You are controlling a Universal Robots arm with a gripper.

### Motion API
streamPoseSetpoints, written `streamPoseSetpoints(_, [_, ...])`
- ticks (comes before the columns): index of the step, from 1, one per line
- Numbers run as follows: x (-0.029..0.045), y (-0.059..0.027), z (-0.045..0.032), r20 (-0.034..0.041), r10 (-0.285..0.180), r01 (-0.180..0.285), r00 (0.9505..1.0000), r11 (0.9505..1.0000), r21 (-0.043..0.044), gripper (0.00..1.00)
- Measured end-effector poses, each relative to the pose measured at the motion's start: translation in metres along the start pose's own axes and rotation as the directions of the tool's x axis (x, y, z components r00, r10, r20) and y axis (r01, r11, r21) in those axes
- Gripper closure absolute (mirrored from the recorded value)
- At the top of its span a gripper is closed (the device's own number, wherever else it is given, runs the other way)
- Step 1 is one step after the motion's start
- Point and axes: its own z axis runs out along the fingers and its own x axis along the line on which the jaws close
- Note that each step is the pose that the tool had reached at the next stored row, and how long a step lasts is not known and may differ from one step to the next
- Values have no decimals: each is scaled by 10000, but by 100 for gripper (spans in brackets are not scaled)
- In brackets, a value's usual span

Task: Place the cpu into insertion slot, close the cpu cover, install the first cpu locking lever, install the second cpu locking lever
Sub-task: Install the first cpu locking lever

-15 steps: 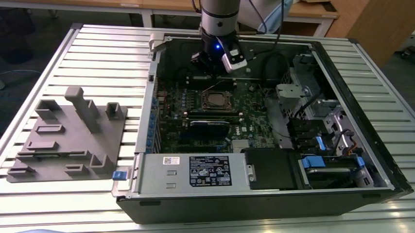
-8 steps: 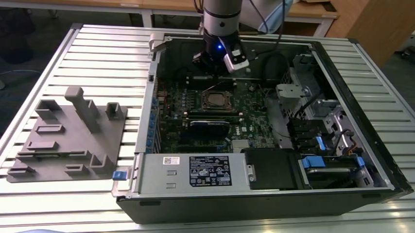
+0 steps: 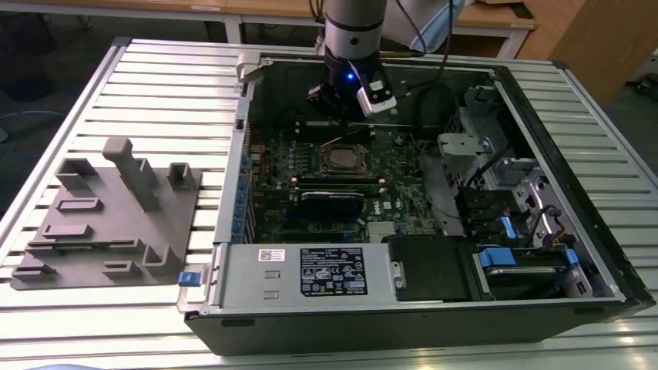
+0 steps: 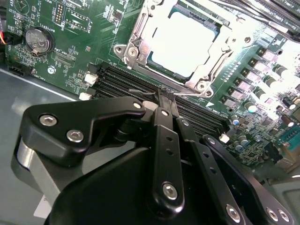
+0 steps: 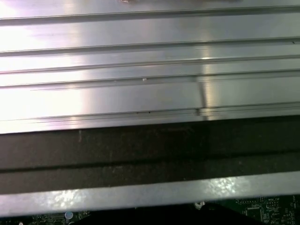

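The computer case (image 3: 411, 324) lies on its side on the slatted table (image 3: 154, 85) with its panel off. This turns the green motherboard (image 4: 75, 28) upward, where the arm can reach it. The gripper (image 4: 165, 93) hangs low over the black memory slots (image 4: 122, 79), just beside the insertion slot (image 3: 327, 159). Its fingers are pressed together with no gap; I cannot tell whether they pinch anything. The cpu cover (image 4: 140, 33), a silvery frame, appears to lie down around the cpu (image 4: 183, 42), holding it by its edges. The cpu sits in the slot, its flat square top showing pale and bright through the window.

Slatted aluminium worktable (image 3: 154, 85), wooden desks (image 3: 267, 9) behind, grey floor (image 3: 636, 123), bright glare on slats
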Motion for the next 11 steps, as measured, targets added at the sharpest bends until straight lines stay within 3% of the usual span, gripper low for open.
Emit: streamPoseSetpoints(11, [-11, -2, 46, 1, -1, 1, 10000, 10000, -2, 89])
